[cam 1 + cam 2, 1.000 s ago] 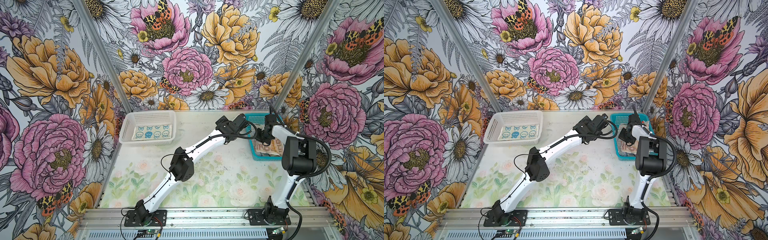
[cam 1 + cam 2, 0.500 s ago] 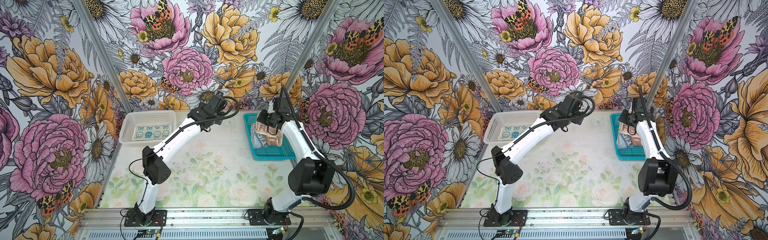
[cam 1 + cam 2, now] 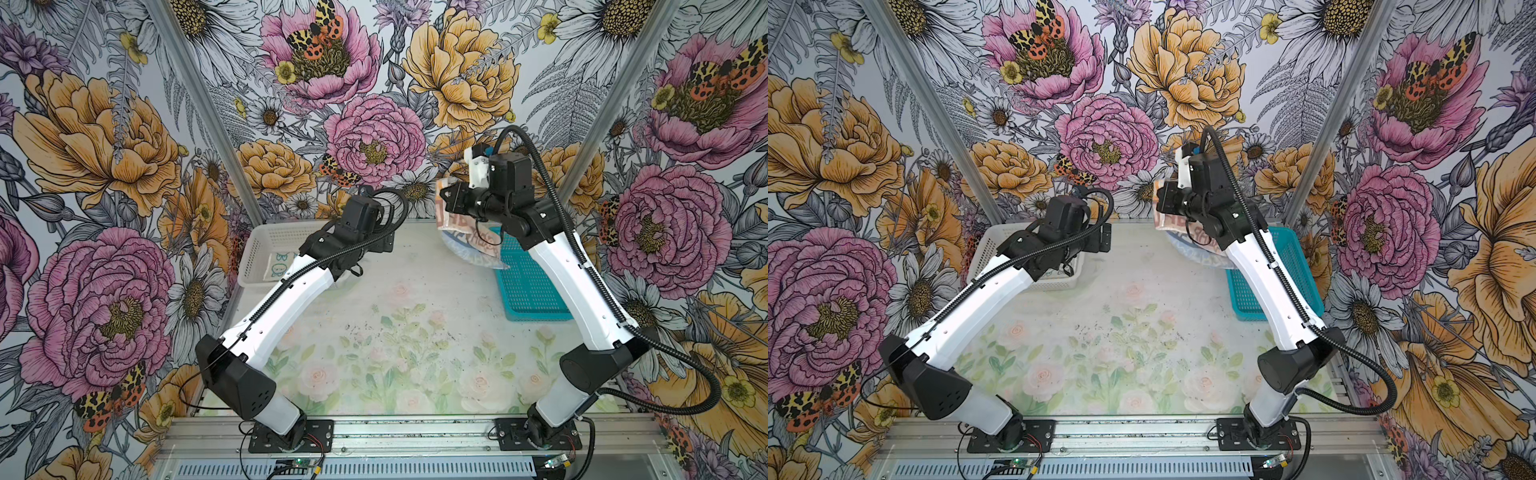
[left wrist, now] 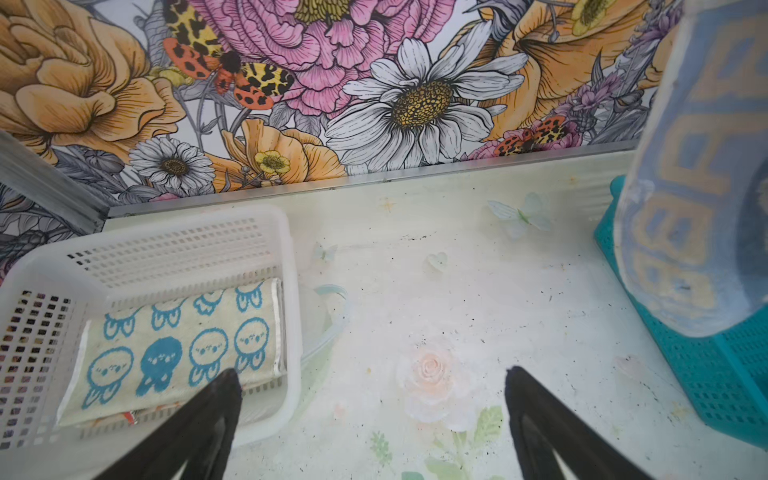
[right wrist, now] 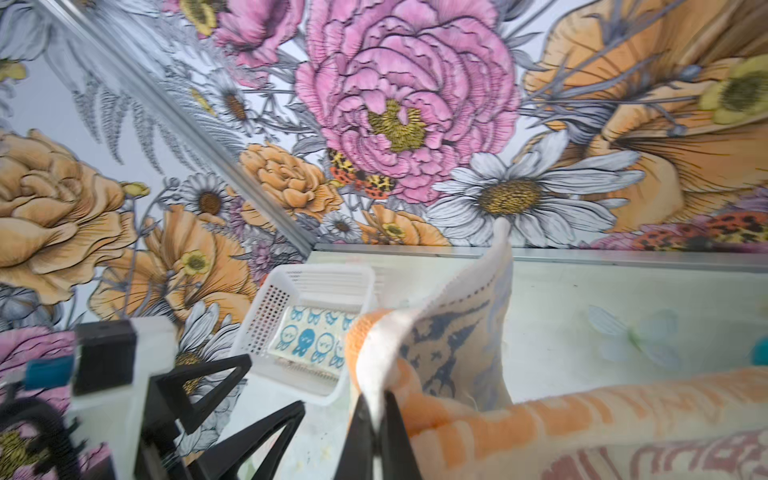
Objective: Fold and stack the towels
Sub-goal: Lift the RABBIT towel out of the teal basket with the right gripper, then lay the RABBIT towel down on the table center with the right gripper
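Top views: an orange and blue, letter-printed soft towel hangs from the right gripper. It has swung left, off the teal perforated plastic basket and over the pale floral counter. The left gripper has drawn back toward the white perforated plastic basket.

Left wrist: jaws spread wide, empty. A folded cream towel with blue bunnies lies in the white basket.

Right wrist: jaws pressed together on the orange towel's white edge. Pickup looks done — next comes spreading the towel and laying it flat.
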You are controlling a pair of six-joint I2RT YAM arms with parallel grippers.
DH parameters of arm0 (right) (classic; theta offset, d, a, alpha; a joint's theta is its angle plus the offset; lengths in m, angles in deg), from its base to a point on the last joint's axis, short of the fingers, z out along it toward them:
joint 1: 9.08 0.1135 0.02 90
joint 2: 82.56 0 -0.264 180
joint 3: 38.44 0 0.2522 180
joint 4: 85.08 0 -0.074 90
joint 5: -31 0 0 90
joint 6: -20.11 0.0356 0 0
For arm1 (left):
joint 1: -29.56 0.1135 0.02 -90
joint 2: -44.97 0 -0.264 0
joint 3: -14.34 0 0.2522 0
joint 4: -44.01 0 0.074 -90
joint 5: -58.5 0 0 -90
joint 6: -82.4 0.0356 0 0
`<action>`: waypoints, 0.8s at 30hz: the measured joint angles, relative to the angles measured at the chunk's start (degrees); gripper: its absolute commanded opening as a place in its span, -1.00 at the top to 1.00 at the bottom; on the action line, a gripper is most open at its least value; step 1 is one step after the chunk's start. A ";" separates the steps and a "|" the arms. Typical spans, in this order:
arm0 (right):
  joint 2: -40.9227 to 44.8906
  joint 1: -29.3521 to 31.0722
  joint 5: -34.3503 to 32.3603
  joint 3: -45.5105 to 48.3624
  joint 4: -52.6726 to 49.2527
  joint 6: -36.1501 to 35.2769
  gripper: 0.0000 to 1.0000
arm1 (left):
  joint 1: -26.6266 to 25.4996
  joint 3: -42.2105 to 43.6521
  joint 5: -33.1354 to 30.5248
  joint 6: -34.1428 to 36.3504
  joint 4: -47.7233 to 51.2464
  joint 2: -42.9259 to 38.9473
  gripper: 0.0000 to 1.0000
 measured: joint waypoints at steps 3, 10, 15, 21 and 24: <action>-3.80 3.69 0.76 -7.48 -0.87 0.35 1.00 | 3.04 4.24 1.75 -1.64 -1.20 -4.48 -0.98; -5.57 4.61 2.14 -10.93 -2.62 0.79 1.00 | 5.84 9.14 4.59 -3.45 -2.62 -7.19 -0.98; -5.75 1.44 2.34 -4.04 -2.25 0.81 1.00 | 5.86 9.62 6.36 -4.46 -3.08 -5.64 -0.98; -16.74 -6.19 2.86 -1.62 -2.36 0.55 1.00 | 5.86 10.51 8.90 -5.57 -3.39 -1.86 -0.98; -25.68 -8.76 3.06 -3.56 -2.54 0.31 0.94 | 5.86 11.41 10.25 -6.21 -3.43 -0.04 -0.98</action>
